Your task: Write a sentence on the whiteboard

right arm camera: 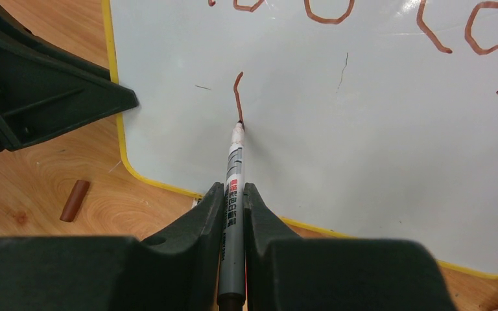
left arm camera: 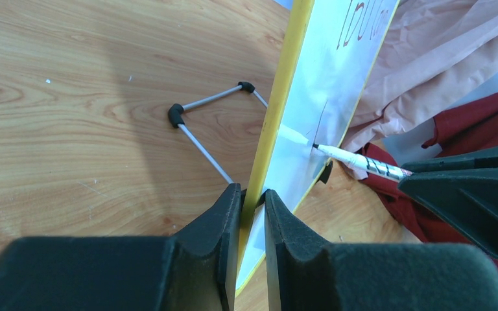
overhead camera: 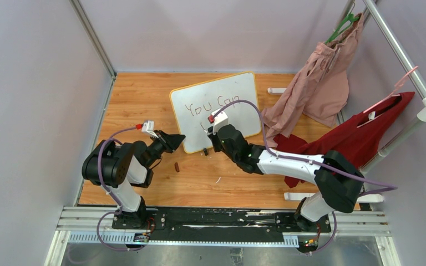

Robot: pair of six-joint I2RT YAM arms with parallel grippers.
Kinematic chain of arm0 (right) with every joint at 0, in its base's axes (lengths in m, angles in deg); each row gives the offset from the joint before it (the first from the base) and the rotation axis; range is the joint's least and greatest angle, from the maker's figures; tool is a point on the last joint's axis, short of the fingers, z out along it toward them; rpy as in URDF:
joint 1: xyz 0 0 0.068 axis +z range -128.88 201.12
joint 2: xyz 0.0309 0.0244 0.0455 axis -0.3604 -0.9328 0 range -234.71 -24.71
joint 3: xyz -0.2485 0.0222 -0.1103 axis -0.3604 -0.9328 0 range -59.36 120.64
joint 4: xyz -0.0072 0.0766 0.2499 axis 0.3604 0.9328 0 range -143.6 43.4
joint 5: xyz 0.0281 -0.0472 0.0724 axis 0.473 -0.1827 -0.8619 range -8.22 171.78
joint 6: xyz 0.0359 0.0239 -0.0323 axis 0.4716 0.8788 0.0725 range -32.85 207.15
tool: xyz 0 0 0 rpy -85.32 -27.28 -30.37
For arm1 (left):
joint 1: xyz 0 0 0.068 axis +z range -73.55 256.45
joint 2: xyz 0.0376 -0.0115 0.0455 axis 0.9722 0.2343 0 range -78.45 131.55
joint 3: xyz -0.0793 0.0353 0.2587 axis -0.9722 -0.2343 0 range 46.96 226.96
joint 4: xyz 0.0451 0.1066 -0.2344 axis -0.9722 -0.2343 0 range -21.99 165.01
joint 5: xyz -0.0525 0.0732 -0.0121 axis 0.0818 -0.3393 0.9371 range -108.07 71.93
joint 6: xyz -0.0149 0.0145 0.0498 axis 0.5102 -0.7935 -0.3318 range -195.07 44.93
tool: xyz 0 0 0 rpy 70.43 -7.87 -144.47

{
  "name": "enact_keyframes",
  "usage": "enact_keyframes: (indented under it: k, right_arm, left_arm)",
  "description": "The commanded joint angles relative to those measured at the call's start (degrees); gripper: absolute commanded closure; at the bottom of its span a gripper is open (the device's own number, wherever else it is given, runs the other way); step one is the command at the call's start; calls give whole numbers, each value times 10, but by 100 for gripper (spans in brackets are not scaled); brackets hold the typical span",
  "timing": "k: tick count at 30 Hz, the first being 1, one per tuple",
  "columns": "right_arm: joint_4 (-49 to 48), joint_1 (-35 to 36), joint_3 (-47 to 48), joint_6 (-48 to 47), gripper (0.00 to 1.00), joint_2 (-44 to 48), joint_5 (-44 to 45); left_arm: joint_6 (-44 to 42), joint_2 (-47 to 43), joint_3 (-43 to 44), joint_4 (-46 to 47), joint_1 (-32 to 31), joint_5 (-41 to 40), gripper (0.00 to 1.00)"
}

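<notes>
Though past line one of the sentence on the whiteboard, barely into line two: one stroke at 7 o'clock. Left jaws pinching board edge, right jaws gripping marker.

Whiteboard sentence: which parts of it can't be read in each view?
- Top view: none; the sentence's second line on the whiteboard shows just left of the right tool.
- Right wrist: first line cut off by the top edge.
- Left wrist: board nearly edge-on, writing cropped at top.

The yellow-framed whiteboard stands tilted on the table, its reddish-brown sentence reading "You Can" plus one stroke below.
</notes>
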Motion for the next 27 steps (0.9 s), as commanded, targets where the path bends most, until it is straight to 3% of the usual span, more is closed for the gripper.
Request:
enact_keyframes:
  k: [1,27]
  right_arm:
    - [0,10,26,-5,100,-11,-4]
    - [30,26,5,-6,100,-19,2]
  left_arm:
    - [-9,-1,1,23,3,4,100]
    - [-9,-4,0,24,3,5,100]
